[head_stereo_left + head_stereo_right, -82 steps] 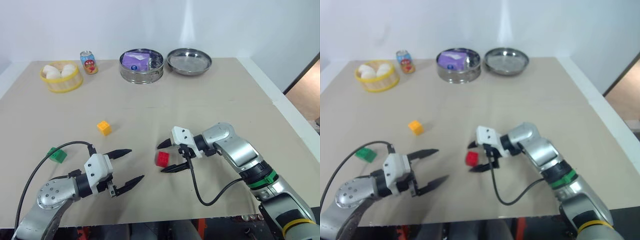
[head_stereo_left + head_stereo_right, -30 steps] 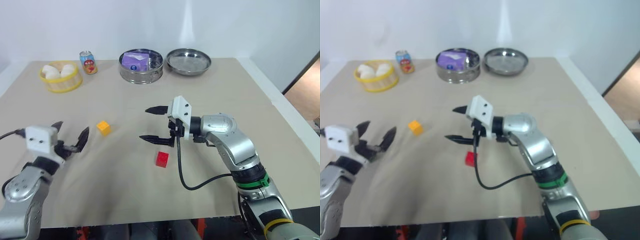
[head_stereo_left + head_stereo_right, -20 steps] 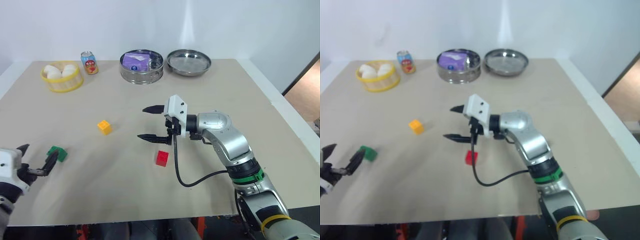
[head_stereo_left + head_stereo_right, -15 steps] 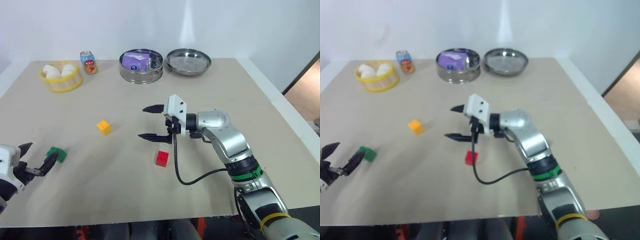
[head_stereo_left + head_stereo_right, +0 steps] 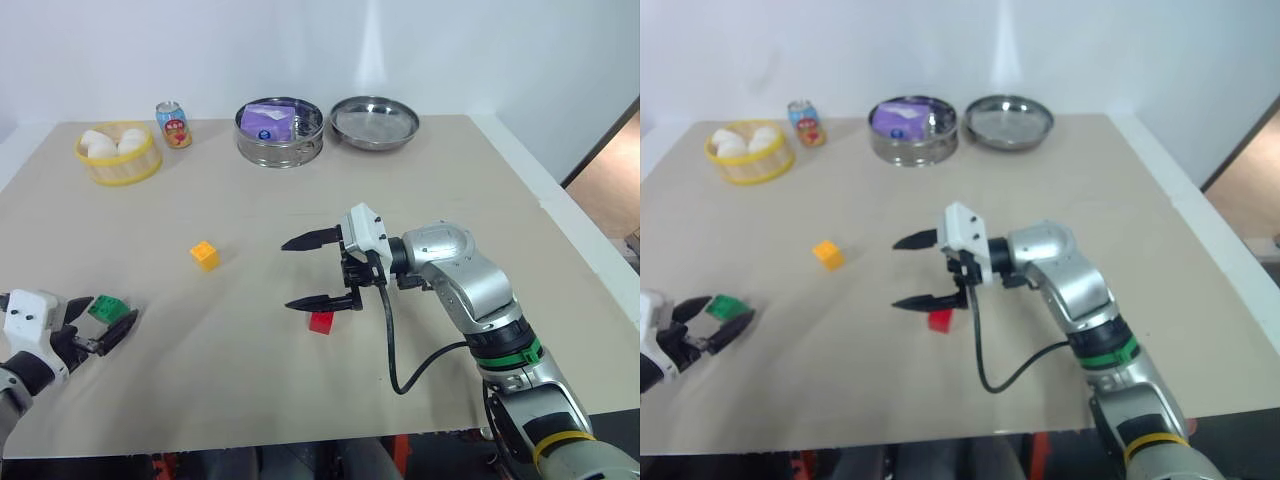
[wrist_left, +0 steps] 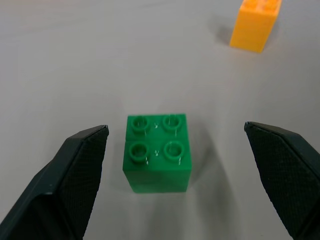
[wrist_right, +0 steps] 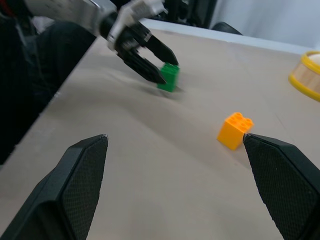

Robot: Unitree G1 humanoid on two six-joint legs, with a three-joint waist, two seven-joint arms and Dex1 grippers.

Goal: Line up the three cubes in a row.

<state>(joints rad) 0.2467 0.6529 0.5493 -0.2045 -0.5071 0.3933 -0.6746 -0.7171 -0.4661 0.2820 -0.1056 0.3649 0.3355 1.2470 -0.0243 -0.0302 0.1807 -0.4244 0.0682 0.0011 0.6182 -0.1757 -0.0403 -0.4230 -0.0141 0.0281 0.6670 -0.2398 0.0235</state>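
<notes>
Three cubes (image 5: pixel 205 255) lie apart on one table (image 5: pixel 500 200); two hands (image 5: pixel 318 270) gape empty.

Lighting: bright, even, diffuse from overhead. A pale vertical glare streak is seen on the back wall (image 5: pixel 375 45). Shadows: soft and short, cast beneath the green cube (image 6: pixel 157 152) and the yellow-orange cube (image 6: pixel 254 25). Focus: the green cube is rendered sharply in the left wrist view; the nearest finger edges are slightly softened. Highlights are noted on the steel pan (image 5: pixel 377 122).
</notes>
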